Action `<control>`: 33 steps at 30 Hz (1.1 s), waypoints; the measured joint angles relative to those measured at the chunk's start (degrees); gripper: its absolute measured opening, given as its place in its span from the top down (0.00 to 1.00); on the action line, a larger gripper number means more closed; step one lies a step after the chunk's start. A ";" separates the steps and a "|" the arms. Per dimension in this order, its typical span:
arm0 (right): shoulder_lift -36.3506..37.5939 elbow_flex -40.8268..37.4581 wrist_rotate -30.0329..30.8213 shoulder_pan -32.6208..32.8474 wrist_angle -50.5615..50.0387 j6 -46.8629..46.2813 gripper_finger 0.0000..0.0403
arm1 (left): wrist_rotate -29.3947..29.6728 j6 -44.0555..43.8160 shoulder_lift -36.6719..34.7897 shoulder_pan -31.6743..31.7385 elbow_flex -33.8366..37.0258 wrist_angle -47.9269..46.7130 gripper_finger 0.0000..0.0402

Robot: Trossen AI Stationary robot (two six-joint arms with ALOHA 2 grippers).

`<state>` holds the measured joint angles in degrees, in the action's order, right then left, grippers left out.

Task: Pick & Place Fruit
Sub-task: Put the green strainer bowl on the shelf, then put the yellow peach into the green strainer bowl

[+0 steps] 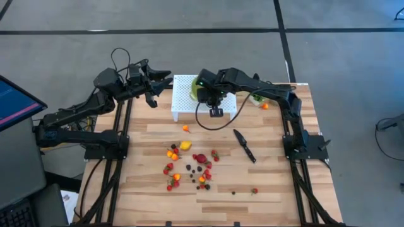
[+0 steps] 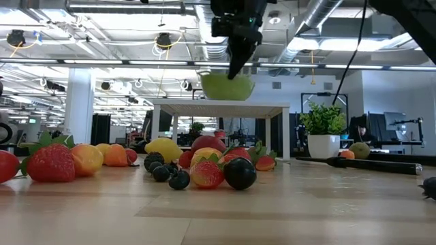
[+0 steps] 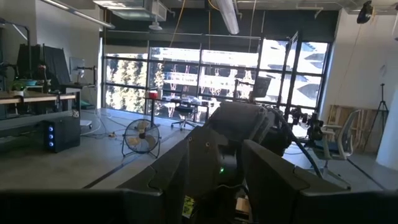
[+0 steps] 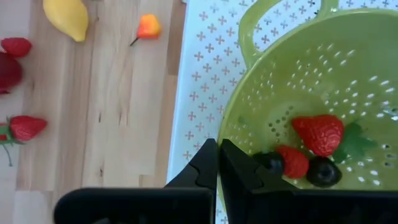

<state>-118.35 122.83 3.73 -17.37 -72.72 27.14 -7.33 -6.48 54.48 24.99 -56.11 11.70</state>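
One green colander holds two strawberries and two dark berries. One white rack, one black knife and one potted plant stand on the counter; loose fruit too many to count.

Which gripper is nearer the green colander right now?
Right. The right gripper is shut at the green colander, which sits on the white perforated stand. The left gripper hangs off the stand's left end, clear of the colander.

High view looks straight down; low view level, sharing the table.
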 joint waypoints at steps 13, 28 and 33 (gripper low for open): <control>0.44 -0.11 0.46 -0.07 1.68 0.33 0.97 | 0.02 0.00 0.00 0.00 0.01 0.00 0.65; 1.42 -0.17 0.79 0.13 4.32 2.99 0.80 | 0.00 0.00 0.00 0.00 0.01 0.00 0.65; 4.40 -0.15 0.83 1.76 4.49 2.17 0.74 | 0.00 0.00 0.00 -0.01 -0.01 -0.01 0.65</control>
<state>-113.95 122.67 4.56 -15.61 -68.23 29.31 -7.33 -6.48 54.48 24.99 -56.12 11.70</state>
